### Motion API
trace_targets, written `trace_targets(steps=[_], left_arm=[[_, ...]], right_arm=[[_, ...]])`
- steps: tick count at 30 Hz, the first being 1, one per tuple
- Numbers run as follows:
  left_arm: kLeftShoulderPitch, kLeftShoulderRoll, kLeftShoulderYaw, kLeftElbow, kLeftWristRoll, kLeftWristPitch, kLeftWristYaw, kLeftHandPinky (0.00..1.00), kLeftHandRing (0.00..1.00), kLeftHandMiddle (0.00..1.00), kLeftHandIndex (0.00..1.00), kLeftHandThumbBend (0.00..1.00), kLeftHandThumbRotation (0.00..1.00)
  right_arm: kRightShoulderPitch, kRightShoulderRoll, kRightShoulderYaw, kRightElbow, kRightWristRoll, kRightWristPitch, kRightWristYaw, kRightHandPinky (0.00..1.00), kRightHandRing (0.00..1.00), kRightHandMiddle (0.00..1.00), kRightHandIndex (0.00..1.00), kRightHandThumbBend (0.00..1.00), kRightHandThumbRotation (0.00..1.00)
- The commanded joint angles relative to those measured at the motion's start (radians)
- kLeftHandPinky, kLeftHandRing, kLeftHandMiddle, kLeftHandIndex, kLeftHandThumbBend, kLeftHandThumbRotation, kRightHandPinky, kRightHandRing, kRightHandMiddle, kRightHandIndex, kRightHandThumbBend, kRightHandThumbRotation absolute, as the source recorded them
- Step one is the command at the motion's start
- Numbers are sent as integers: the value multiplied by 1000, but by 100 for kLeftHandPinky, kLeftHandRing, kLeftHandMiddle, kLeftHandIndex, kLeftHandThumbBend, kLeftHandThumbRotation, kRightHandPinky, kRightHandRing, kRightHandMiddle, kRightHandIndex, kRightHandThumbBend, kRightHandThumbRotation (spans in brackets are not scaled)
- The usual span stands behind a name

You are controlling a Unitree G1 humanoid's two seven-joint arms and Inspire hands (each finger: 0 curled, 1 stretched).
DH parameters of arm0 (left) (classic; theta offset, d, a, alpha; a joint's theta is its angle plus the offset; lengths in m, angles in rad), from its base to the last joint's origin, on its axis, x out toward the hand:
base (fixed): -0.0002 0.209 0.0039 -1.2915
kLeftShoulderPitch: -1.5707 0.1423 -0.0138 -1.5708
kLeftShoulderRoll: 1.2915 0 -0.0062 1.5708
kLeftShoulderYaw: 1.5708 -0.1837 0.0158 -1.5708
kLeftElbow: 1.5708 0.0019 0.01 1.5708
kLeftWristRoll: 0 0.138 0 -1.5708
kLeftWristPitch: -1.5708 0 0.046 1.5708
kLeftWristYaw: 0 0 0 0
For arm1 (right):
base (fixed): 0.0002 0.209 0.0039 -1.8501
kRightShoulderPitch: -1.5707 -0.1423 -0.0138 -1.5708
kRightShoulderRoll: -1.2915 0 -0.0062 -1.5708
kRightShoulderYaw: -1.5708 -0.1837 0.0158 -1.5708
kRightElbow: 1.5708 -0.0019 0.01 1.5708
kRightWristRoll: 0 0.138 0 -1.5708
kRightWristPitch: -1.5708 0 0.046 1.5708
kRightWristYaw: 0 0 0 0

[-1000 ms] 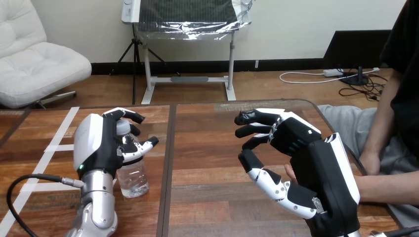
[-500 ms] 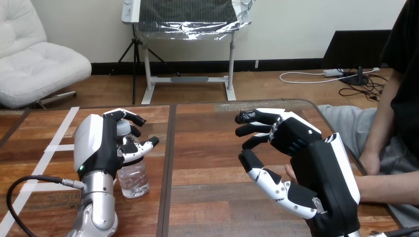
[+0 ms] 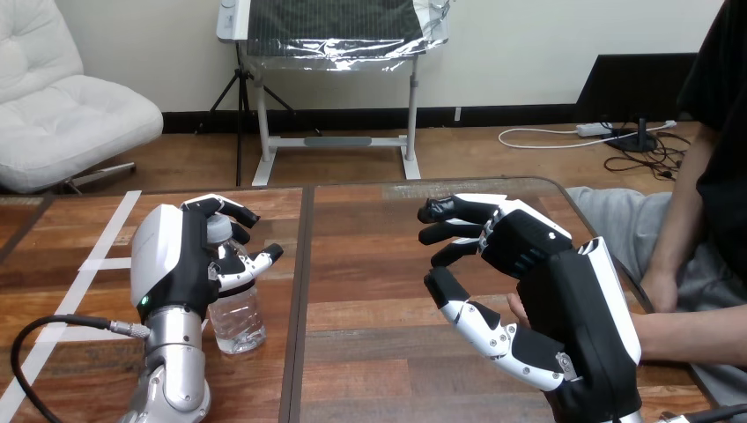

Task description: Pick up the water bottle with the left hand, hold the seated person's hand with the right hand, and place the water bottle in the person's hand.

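The left hand [image 3: 172,256] is curling its fingers and thumb round the upper part of the clear water bottle [image 3: 236,315], which is standing upright on the wooden table [image 3: 370,264]; what is inside is hard to make out. The right hand [image 3: 564,300] is hovering with its fingers loosely spread, gripping nothing, and is hiding most of the person's hand [image 3: 514,307] behind it.

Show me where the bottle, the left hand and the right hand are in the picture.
bottle [image 3: 240,324], head view, on its clear lower body.
left hand [image 3: 161,256], head view, on its white back shell.
right hand [image 3: 573,304], head view, on its black back.
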Motion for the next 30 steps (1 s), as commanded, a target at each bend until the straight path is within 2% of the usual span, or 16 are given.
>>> trace_targets(steps=[1,12,23,27,30], left_arm=[[13,-13,2,8,2,-10,-6,42,44,48,49,69,0],[24,-22,12,-7,-12,-48,2,40,43,47,48,71,0],[50,-38,20,-91,-14,-54,-2,38,41,47,47,73,0],[98,-69,35,-212,-47,-67,-31,38,41,47,47,72,0],[115,-79,36,-253,-55,-75,-36,39,41,47,48,72,0]], right_arm=[[-55,10,-6,-33,9,-4,-6,52,64,70,65,46,0],[-57,10,-3,-33,15,-3,-3,53,65,70,66,45,0],[-68,14,-13,-37,16,7,-12,55,66,71,65,46,0],[-98,13,-37,-26,7,-6,-24,55,66,71,65,44,0],[-109,11,-48,-20,-6,-15,-32,53,65,70,66,44,0]])
